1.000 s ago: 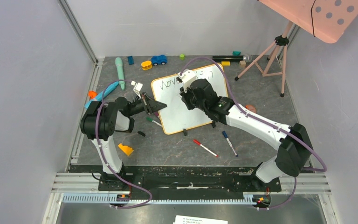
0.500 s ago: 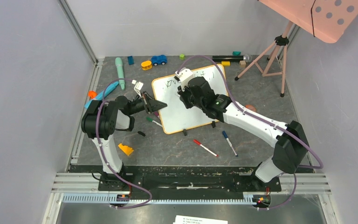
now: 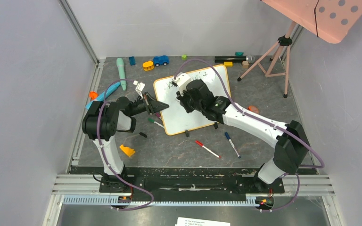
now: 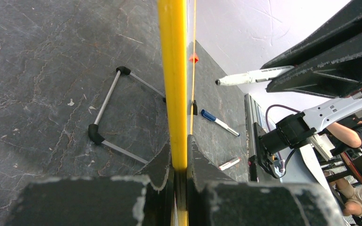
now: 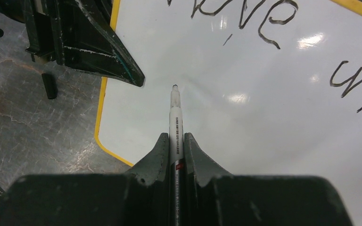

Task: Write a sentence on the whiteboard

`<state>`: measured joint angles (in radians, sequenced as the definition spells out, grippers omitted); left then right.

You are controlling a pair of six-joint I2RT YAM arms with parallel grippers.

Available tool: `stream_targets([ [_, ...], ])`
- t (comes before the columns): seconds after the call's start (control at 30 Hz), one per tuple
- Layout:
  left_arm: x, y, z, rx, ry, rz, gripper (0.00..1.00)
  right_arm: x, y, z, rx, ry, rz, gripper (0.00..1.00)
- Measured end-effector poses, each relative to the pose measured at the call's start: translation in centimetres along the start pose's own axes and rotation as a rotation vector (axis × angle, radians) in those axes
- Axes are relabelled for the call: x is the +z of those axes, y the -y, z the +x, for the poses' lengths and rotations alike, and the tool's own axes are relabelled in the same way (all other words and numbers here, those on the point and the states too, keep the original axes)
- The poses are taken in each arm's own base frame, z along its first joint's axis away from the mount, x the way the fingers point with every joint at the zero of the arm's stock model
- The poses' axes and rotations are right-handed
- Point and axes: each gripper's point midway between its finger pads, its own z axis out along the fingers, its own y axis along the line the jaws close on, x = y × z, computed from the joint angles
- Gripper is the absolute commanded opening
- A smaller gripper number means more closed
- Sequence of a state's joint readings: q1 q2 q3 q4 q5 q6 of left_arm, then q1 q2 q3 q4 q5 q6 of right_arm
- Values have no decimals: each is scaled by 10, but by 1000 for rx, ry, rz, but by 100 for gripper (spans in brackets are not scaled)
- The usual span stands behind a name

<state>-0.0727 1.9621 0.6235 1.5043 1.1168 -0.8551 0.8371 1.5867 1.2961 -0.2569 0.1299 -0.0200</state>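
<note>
Orange-framed whiteboard (image 3: 179,120) bears wobbly dark lettering (image 5: 268,21).

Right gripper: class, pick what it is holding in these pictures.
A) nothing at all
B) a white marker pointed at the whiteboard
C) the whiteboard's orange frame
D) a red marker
B: in the right wrist view the right gripper is closed on a white marker, whose tip points at the whiteboard.

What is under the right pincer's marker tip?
Blank whiteboard under the marker; the sentence lies farther up. In the top view the right pincer covers part of that lettering.
</note>
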Motion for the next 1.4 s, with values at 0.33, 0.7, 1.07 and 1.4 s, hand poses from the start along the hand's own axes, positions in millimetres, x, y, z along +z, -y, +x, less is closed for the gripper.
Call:
stream_targets([
  [0.33, 0, 0, 0, -2, 2, -3, 2, 5, -20, 0, -49, -15, -19, 0],
  [0.7, 0, 0, 0, -2, 2, -3, 2, 6, -18, 6, -74, -47, 12, 0],
  [1.07, 0, -1, 1, -4, 4, -6, 2, 6, -13, 8, -76, -56, 43, 0],
  [1.4, -1, -1, 1, -5, 4, -7, 2, 9, -13, 9, -80, -62, 55, 0],
])
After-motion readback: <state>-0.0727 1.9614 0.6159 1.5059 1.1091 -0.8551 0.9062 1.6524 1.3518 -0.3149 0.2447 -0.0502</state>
